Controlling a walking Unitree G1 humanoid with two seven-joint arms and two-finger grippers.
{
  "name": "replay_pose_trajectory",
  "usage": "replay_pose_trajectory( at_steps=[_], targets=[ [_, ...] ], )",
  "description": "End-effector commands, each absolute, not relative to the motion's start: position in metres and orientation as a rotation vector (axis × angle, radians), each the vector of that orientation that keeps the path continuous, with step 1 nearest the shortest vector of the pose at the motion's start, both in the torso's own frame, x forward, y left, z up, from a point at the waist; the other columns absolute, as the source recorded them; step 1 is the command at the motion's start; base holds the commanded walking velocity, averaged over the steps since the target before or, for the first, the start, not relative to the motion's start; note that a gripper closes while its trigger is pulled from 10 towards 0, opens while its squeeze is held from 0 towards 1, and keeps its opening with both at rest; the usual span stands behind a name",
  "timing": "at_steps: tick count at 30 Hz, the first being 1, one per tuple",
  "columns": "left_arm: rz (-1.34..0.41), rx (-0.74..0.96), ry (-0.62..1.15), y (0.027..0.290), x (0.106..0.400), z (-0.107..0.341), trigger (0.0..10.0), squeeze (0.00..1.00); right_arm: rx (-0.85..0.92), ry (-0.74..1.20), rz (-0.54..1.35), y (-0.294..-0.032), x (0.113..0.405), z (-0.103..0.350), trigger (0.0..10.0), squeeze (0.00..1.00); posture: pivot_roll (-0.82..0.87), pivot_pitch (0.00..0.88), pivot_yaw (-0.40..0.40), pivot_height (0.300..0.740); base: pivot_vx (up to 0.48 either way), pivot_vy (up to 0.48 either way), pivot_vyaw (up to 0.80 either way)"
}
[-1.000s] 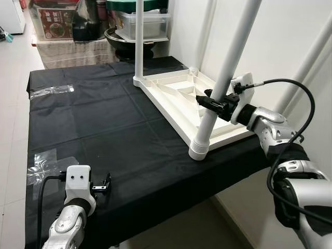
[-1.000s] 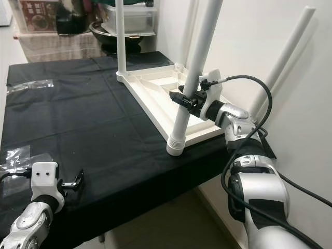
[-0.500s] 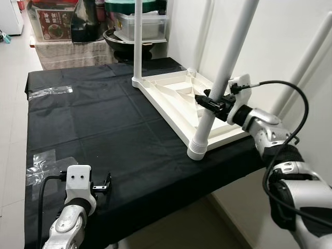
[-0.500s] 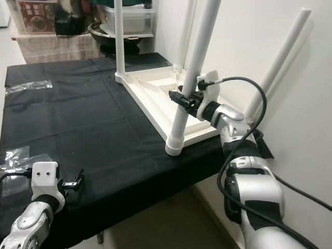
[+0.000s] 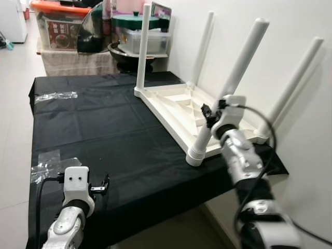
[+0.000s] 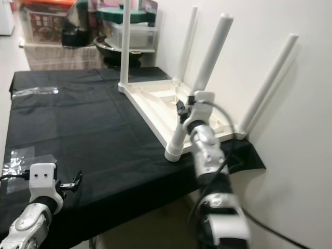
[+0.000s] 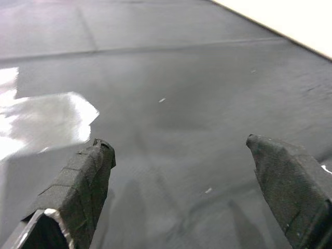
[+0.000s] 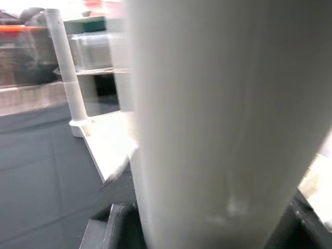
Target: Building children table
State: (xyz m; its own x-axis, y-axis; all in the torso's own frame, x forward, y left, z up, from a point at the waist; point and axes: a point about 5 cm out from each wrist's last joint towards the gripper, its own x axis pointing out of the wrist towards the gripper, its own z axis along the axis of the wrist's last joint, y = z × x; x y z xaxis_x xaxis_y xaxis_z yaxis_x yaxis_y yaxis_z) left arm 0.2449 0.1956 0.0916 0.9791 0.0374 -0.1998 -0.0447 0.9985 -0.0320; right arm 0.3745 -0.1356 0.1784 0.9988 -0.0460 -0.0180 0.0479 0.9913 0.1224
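A white children's table (image 5: 174, 99) lies upside down on the black cloth (image 5: 104, 124), with all its legs pointing up. My right gripper (image 5: 209, 114) is shut on the lower part of the nearest leg (image 5: 236, 78), close to the table's front left corner. In the right wrist view that leg (image 8: 218, 104) stands between the black fingers (image 8: 111, 228). My left gripper (image 5: 101, 184) rests low at the cloth's front left, far from the white table. It is open, and between its fingertips (image 7: 93, 155) lies bare cloth.
Clear tape patches (image 5: 52, 96) (image 5: 47, 166) lie on the cloth at the left. Storage boxes (image 5: 62, 31) and a dark pan (image 5: 124, 52) stand behind the table. A white wall (image 5: 290, 41) runs close along the right side. The cloth's front edge drops to the floor.
The whole picture has shifted, so the camera has moved and now shows the legs' tops. My right gripper stays shut on the near leg. The left gripper has not moved.
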Motion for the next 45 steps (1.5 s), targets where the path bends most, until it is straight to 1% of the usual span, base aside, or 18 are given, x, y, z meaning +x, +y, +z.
replay_pose_trajectory(
  at_steps=[1,4,6,7,8,10,12,23,38,39,43,44,45],
  targets=[
    [0.033,-0.042,0.199,0.193,0.246,0.091,10.0,0.0,0.101,0.275,-0.091,-0.139,0.363,0.126,0.0,0.0,0.08,0.0,-0.128,0.74,0.0,0.0,0.0],
    [0.033,-0.04,0.195,0.193,0.248,0.091,10.0,0.0,0.101,0.295,-0.127,-0.128,0.368,0.127,0.0,0.0,0.08,0.0,-0.136,0.74,0.0,0.0,0.0],
    [0.033,-0.04,0.195,0.193,0.248,0.091,10.0,0.0,0.101,0.295,-0.127,-0.128,0.368,0.127,0.0,0.0,0.08,0.0,-0.136,0.74,0.0,0.0,0.0],
    [0.035,-0.039,0.193,0.193,0.248,0.091,10.0,0.0,0.097,0.308,-0.131,-0.122,0.371,0.129,0.0,0.0,0.08,0.0,-0.136,0.74,0.0,0.0,0.0],
    [0.035,-0.039,0.193,0.193,0.248,0.091,10.0,0.0,0.097,0.308,-0.131,-0.122,0.371,0.129,0.0,0.0,0.08,0.0,-0.136,0.74,0.0,0.0,0.0],
    [0.039,-0.04,0.192,0.193,0.247,0.091,10.0,0.0,0.098,0.357,-0.107,-0.107,0.374,0.128,0.0,0.0,0.1,0.0,-0.151,0.74,0.0,0.0,0.0],
    [0.04,-0.04,0.192,0.193,0.247,0.091,10.0,0.0,0.103,0.382,-0.103,-0.104,0.373,0.126,0.0,0.0,0.1,0.0,-0.154,0.74,0.0,0.0,0.0],
    [0.035,-0.038,0.195,0.192,0.247,0.09,10.0,0.0,0.114,0.428,-0.187,-0.109,0.367,0.122,0.0,0.0,0.09,0.0,-0.147,0.74,0.0,0.0,0.0],
    [0.034,-0.038,0.195,0.192,0.246,0.089,10.0,0.0,0.138,0.429,-0.193,-0.107,0.367,0.126,0.0,0.0,0.09,0.0,-0.148,0.74,0.0,0.0,0.0],
    [0.034,-0.038,0.195,0.192,0.246,0.089,10.0,0.0,0.134,0.427,-0.192,-0.107,0.367,0.128,4.8,0.0,0.09,0.0,-0.147,0.74,0.0,0.0,0.0],
    [0.033,-0.038,0.195,0.191,0.247,0.089,10.0,0.0,0.13,0.426,-0.193,-0.107,0.367,0.13,4.8,0.0,0.09,0.0,-0.147,0.74,0.0,0.0,0.0],
    [0.032,-0.038,0.195,0.191,0.247,0.089,10.0,0.0,0.126,0.426,-0.201,-0.108,0.367,0.132,10.0,0.0,0.08,0.0,-0.144,0.74,0.0,0.0,0.0],
    [0.032,-0.038,0.195,0.191,0.247,0.089,10.0,0.0,0.126,0.426,-0.201,-0.108,0.367,0.132,10.0,0.0,0.08,0.0,-0.144,0.74,0.0,0.0,0.0]
  ],
)
